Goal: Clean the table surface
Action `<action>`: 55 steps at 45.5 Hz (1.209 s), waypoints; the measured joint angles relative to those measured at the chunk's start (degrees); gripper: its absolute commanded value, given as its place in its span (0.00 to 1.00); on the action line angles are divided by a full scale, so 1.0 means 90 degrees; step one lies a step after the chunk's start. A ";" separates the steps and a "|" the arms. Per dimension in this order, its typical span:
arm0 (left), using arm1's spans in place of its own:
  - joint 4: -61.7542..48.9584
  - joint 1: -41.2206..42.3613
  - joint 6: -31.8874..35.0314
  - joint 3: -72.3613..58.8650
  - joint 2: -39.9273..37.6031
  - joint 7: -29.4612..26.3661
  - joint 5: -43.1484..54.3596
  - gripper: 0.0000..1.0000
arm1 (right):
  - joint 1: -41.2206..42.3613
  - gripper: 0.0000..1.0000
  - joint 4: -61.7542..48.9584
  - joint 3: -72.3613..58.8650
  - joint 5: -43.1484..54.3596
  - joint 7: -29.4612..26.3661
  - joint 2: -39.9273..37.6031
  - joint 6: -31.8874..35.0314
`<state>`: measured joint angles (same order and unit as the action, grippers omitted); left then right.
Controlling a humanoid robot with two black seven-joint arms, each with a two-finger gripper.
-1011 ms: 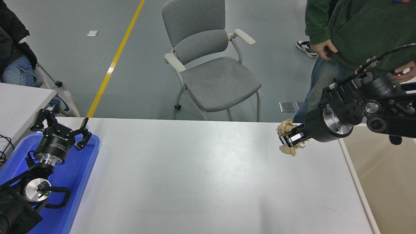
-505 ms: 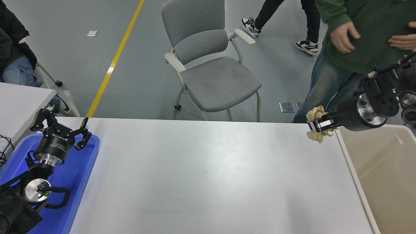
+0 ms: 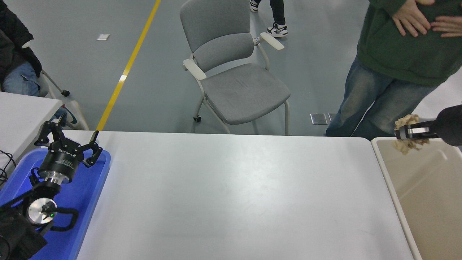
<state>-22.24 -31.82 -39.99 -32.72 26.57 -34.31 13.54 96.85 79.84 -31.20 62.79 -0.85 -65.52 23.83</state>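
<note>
Table: our white table (image 3: 231,195) fills the foreground, bare.
Right end effector (image 3: 406,132): clamped on our crumpled paper wad (image 3: 407,143), over the beige bin (image 3: 426,195).
Left end effector (image 3: 68,142): fingers spread, parked over our blue tray (image 3: 90,187).

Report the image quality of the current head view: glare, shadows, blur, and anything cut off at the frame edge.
Head view: broad soft glare sheens the large white-grey tabletop; shadows are faint, light even. Focus is sharp on the grey padded chair and the parked left gripper over the blue plastic tray. The right gripper, clamping crumpled tan paper above the beige bin, is slightly soft, its arm cropped at the right edge.
</note>
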 measured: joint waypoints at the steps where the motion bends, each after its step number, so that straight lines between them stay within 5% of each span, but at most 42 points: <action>1: 0.0001 0.0000 0.0000 0.0000 0.0000 0.0000 0.0001 1.00 | -0.0066 0.00 -0.0105 0.0000 0.0016 0.0036 -0.0033 -0.0021; 29: 0.0000 0.0000 0.0000 -0.0002 0.0000 0.0001 0.0000 1.00 | -0.2466 0.00 -0.2412 0.0223 0.0056 0.0656 0.0511 -0.1345; 55: 0.0000 0.0000 0.0000 0.0001 -0.0002 0.0005 0.0000 1.00 | -0.4925 0.00 -0.5591 0.1033 -0.0094 0.1361 0.2333 -0.2033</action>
<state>-22.24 -31.82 -39.99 -32.71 26.56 -34.27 13.54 52.52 29.52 -21.91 61.95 11.40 -44.52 5.52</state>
